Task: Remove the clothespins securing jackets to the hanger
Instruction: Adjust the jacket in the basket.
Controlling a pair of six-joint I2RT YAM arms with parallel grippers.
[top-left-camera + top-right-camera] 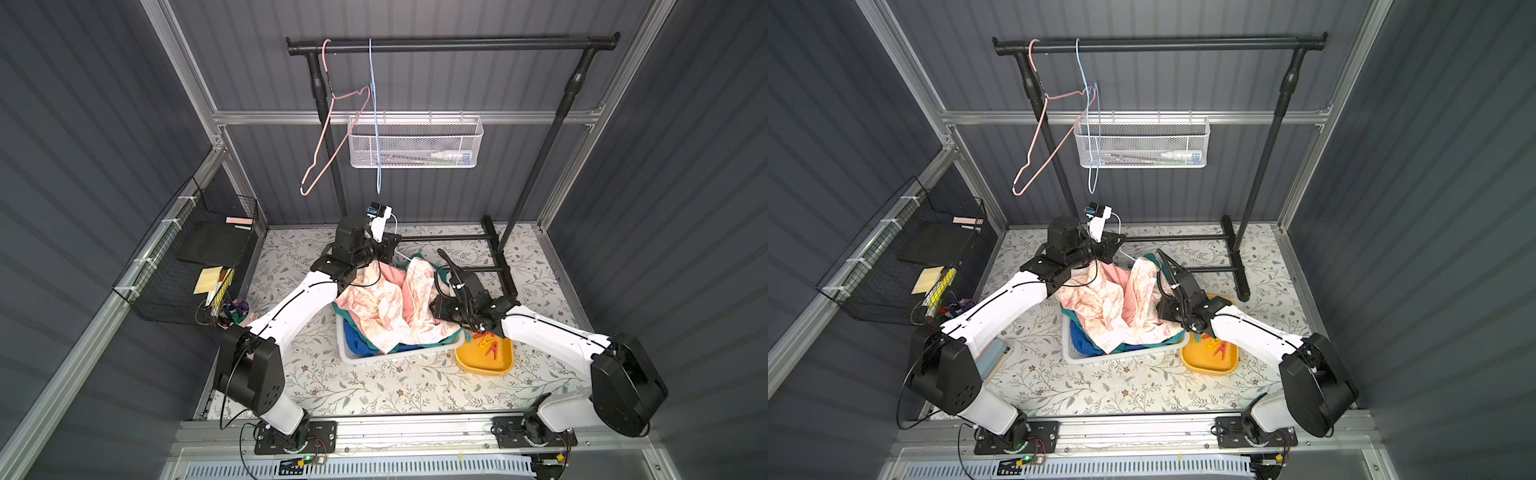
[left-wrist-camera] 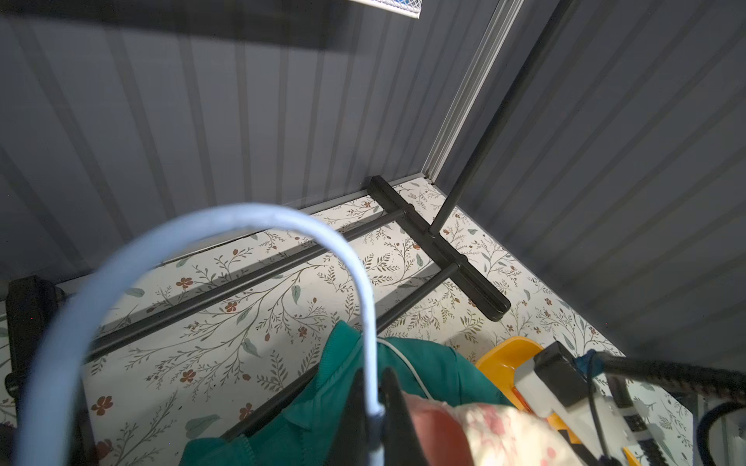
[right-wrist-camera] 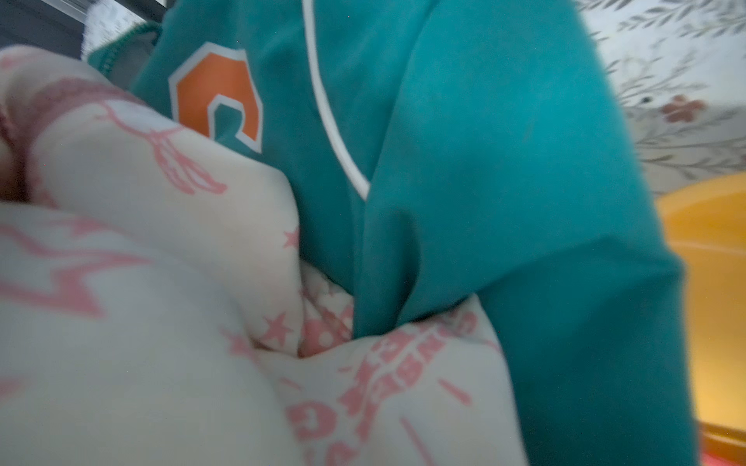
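- The clothespins (image 1: pixel 490 345): red-coral and yellow clips lying loose in the yellow tray (image 1: pixel 484 370). The tray sits on the floral table (image 1: pixel 395 386), just beside the white laundry basket (image 1: pixel 347 355), as seen in both top views.
- The jackets: all three are heaped in the white laundry basket.
  - The cream jacket (image 1: pixel 382 307), with pink print, lies on top.
  - The teal jacket (image 3: pixel 484 161), with an orange letter patch, shows beneath and behind it.
  - The blue jacket (image 1: pixel 357 343) lies lowest, at the basket's near side.
- The left gripper (image 2: pixel 373 383): its fingers are clenched on the wire neck of a light-blue hanger (image 2: pixel 306 226). The hook arches above the far edge of the heap.
- The right gripper (image 1: pixel 437 309): it is lowered against the cream jacket on the heap's tray side. Its fingers are hidden in every view, so I cannot tell whether they are released or clenched.
- The garment rack (image 1: pixel 457 43): it stands behind the basket. A pink hanger (image 1: pixel 332 141) and a second blue hanger (image 1: pixel 376 124) hang bare near the left end of its rail.
- Walls: a white mesh shelf (image 1: pixel 415 141) is on the back wall and a black wire basket (image 1: pixel 199 257) on the left wall.
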